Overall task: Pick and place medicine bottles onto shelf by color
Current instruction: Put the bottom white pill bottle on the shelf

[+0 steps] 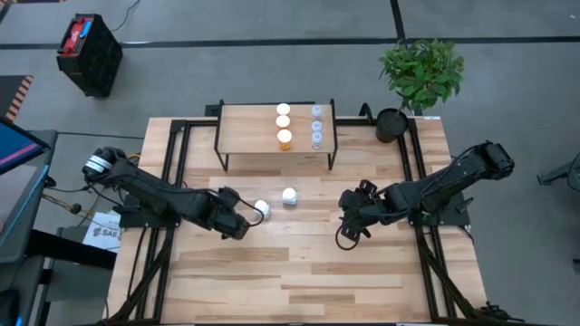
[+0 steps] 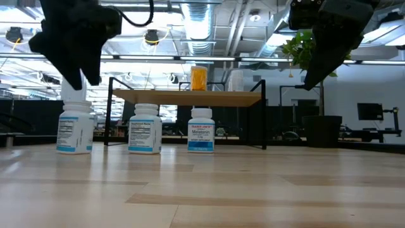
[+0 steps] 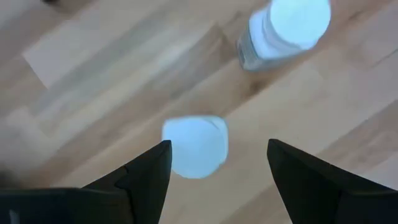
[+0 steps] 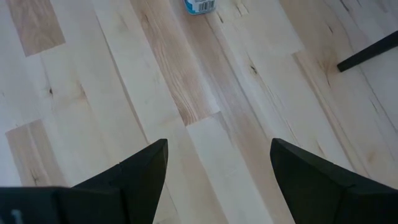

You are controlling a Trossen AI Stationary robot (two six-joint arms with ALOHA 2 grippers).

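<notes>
Three upright white bottles (image 1: 289, 196) before shelf (image 1: 245, 127).

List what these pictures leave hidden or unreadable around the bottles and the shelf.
- High view: the left gripper covers the leftmost white bottle.
- Low view: small print on the bottle labels is too small to read.
- Right wrist view: a bottle is cut off by the picture's edge.
- Low view: the clear bottles on the shelf hide one another.
</notes>
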